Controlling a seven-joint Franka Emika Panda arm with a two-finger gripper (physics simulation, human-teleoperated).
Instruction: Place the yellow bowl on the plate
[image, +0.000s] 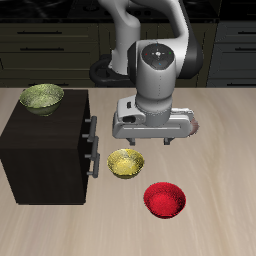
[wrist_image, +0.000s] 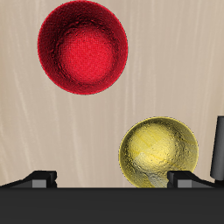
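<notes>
- Right beside the dark cabinet (image: 48, 150), on its drawer-handle side, sits the yellow bowl (image: 126, 163), upright on the table (image: 220, 130) and touching nothing.
- We can spot just the plate's rim in the exterior view; it's mostly hidden behind the hand.
- Measured from the yellow bowl: the fingers (image: 157, 140) hang just behind it and a bit off to the side away from the cabinet, up in the air, not touching it.
- So the key thing for the next move, as we read it: the bowl lies slightly toward the table's front edge and toward the cabinet from the fingers. A short shift that way plus a drop should put one finger over the rim.
- The wrist view backs this up: the bowl is off-centre, close by one finger (wrist_image: 191, 178).
- Fingers are spread apart and holding nothing.
- Arm pose: wrist pointing straight down, hand bent forward over the table.
- Also near the yellow bowl: a red bowl (image: 165, 200) closer to the front edge, and a paler green bowl (image: 42, 97) on top of the cabinet.
</notes>
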